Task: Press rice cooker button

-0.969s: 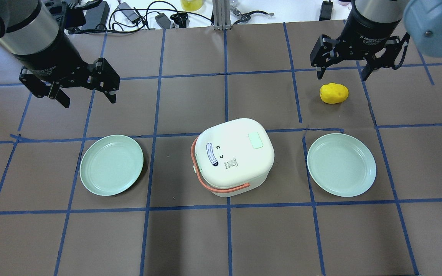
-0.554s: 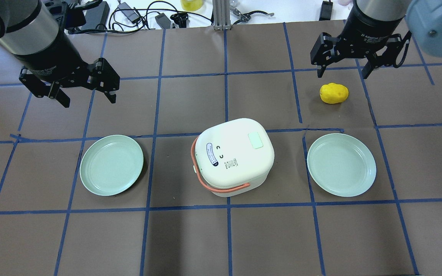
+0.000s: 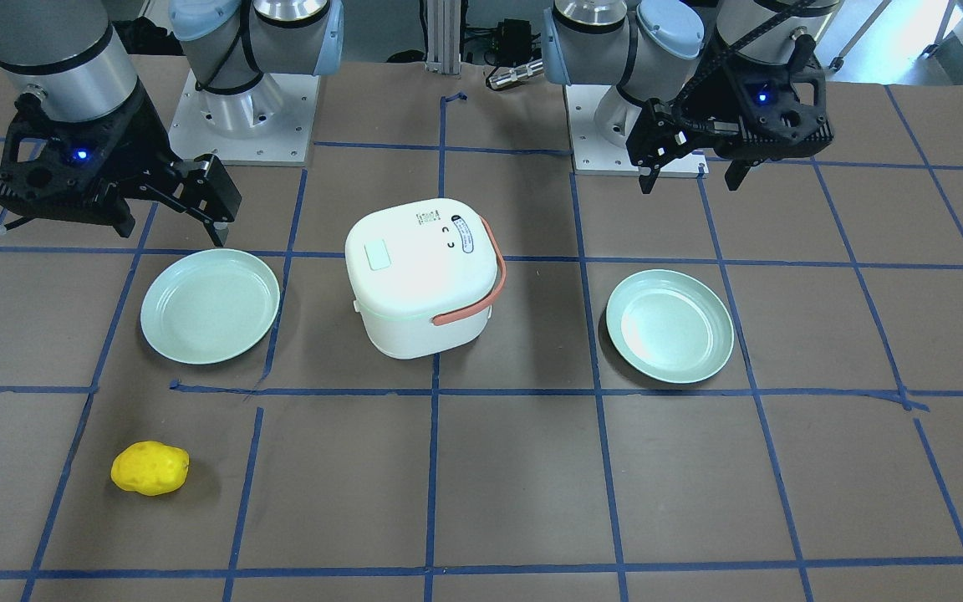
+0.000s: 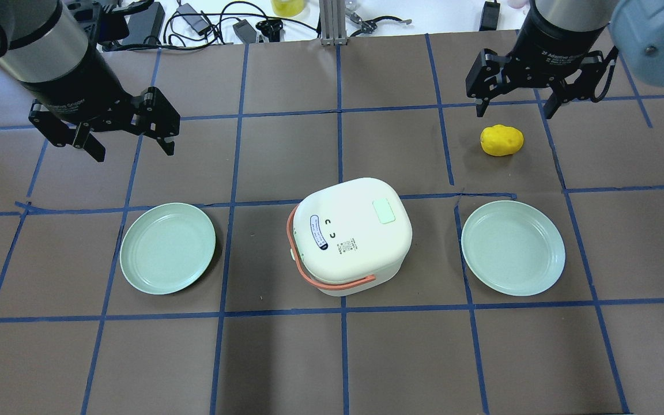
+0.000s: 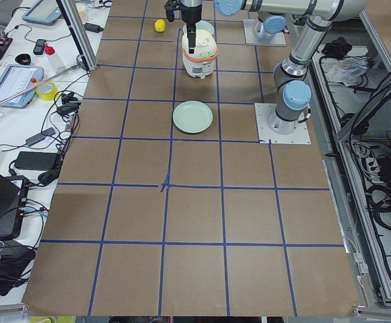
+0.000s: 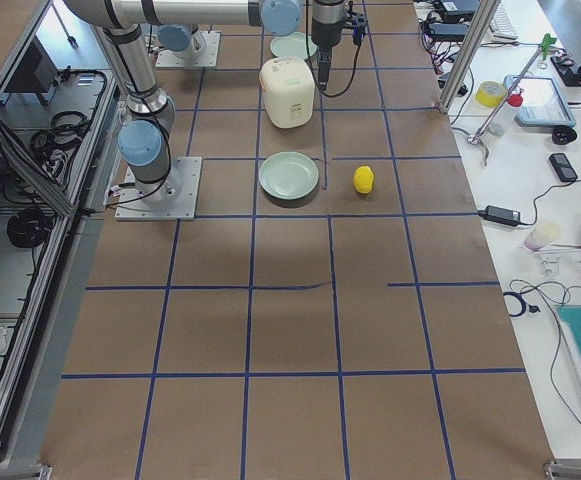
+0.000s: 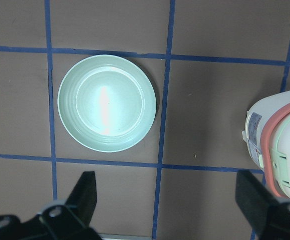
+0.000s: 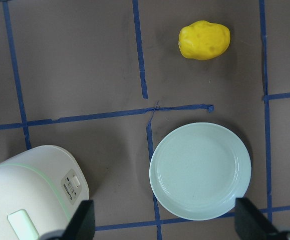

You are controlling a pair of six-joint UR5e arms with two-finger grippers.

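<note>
The white rice cooker with a coral handle stands at the table's middle, lid shut. A pale green rectangular button sits on its lid and also shows in the front view. A small control panel shows on its side. My left gripper is open and empty, hovering to the far left of the cooker. My right gripper is open and empty, hovering at the far right just beyond a yellow lumpy object. Neither gripper touches the cooker.
Two pale green empty plates lie beside the cooker, one on the left and one on the right. Cables and chargers lie past the table's far edge. The mat is marked with a blue tape grid.
The right gripper has shifted very slightly toward the table's far edge. The left gripper, cooker, plates and yellow object have not moved.
</note>
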